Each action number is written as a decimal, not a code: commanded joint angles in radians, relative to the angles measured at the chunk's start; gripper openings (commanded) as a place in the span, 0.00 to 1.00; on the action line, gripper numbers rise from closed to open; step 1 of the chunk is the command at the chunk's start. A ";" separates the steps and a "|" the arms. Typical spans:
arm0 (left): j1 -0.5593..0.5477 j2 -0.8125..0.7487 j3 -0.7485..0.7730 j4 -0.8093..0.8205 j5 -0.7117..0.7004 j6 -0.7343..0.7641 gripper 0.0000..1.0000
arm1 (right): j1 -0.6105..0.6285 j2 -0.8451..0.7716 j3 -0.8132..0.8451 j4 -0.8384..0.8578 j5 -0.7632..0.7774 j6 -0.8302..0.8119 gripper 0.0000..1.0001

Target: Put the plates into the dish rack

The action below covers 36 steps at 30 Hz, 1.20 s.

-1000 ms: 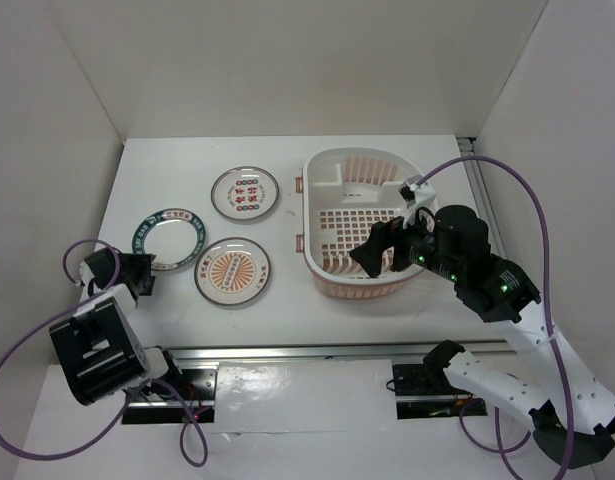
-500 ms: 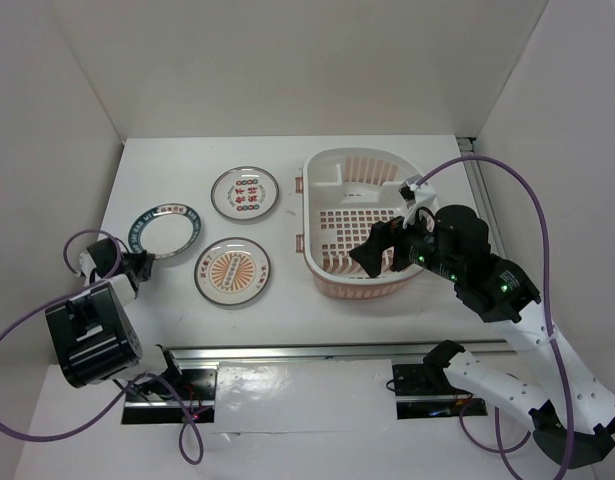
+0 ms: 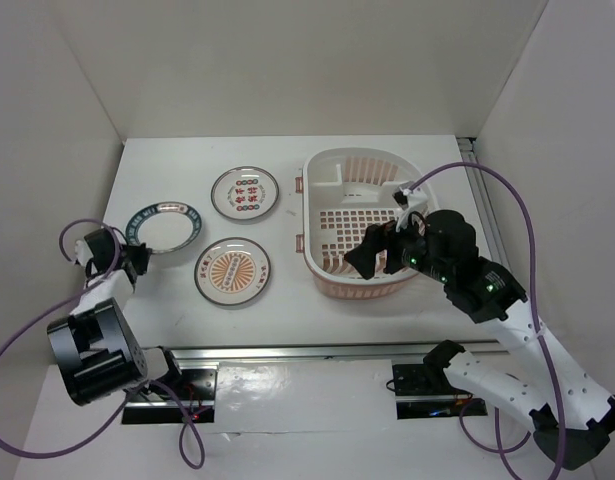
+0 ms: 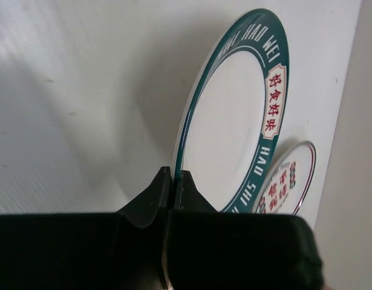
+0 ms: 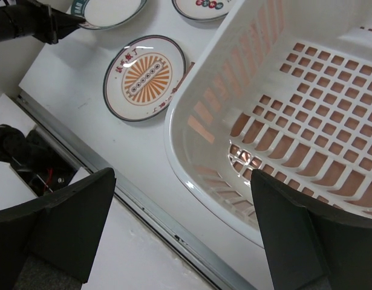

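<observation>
A: Left tool [image 4: 172,181]?
B: Pinched shut on the near rim of the teal plate [image 4: 228,121], at the counter's [image 3: 167,160] left.
A: Right tool [image 5: 181,181]?
B: Spread wide, holding nothing, above the rack's [image 5: 210,84] near wall. The sunburst plate [image 3: 232,270] and lettered plate [image 3: 245,192] lie between.

Lab test cell; white panel walls [image 3: 287,60]; aluminium mounting rail [image 3: 307,352]

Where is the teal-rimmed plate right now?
In the top view, the teal-rimmed plate is at the left of the table, left of the sunburst plate, its near edge pinched by the left gripper.
</observation>
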 commanded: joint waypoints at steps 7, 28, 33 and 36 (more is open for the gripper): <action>-0.120 -0.287 0.257 -0.128 0.026 0.199 0.00 | -0.003 -0.032 -0.029 0.239 -0.090 0.035 0.97; -0.224 -0.529 0.359 -0.104 0.785 0.338 0.00 | 0.048 0.450 0.135 0.691 -0.246 0.015 0.92; -0.281 -0.519 0.346 -0.080 0.773 0.317 0.00 | 0.060 0.488 0.165 0.739 -0.256 0.015 0.92; -0.321 -0.510 0.316 -0.031 0.782 0.288 0.00 | 0.069 0.527 0.176 0.757 -0.230 0.015 0.92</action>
